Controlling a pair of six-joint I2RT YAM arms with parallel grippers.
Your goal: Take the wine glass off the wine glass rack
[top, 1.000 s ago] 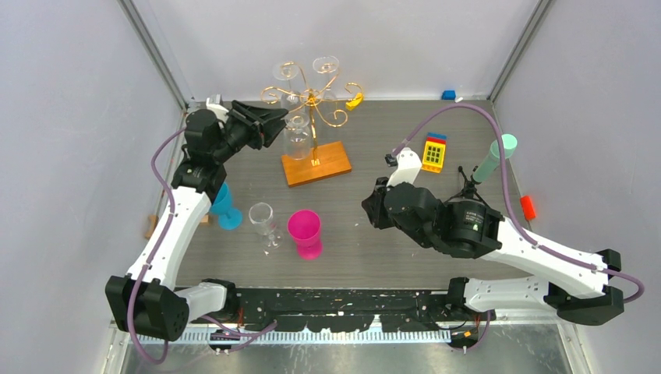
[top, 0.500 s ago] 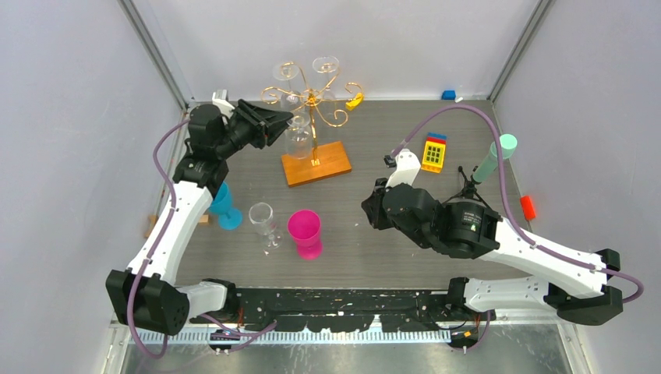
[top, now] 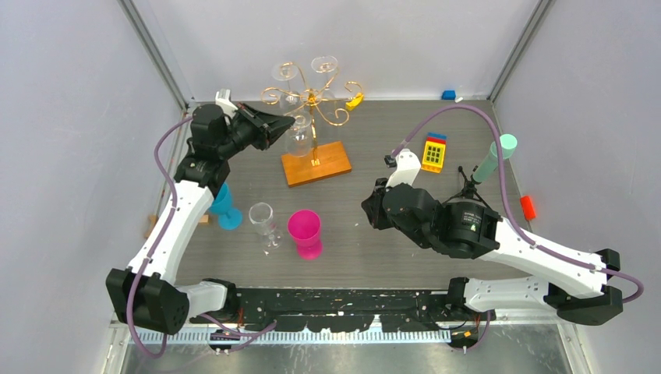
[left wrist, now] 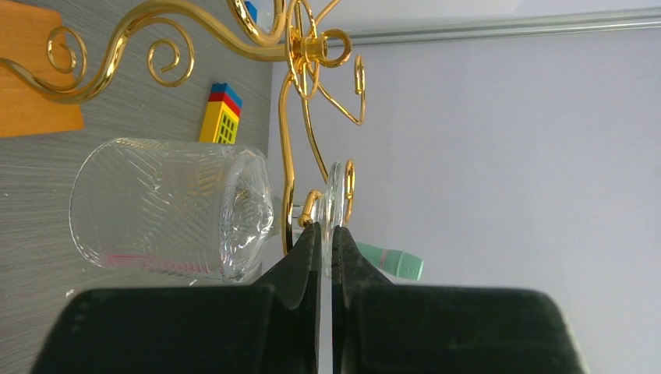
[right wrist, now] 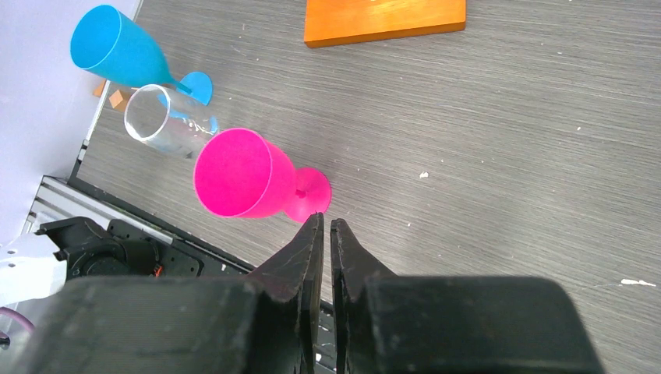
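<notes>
The wine glass rack [top: 312, 100] stands at the upper middle of the overhead view, its gold scrolls rising from an orange-brown wooden base [top: 316, 163] on the grey worktop [top: 390, 140]. A clear wine glass [top: 297, 141] hangs bowl-down from a lower scroll just left of the post. The left gripper [top: 274, 125] is beside it, reaching in from the left. In the left wrist view its fingers are drawn almost together with only a thin slit between them. The tips sit right at the glass's foot and the gold curl that carries it, and they pinch the foot. The right gripper [right wrist: 323, 222] is likewise nearly closed but with nothing in it, hanging over the worktop right of centre, close to a pink goblet [right wrist: 242, 175]. Left of the goblet a clear glass [right wrist: 160, 121] and a blue goblet [right wrist: 117, 51] stand on the worktop.
</notes>
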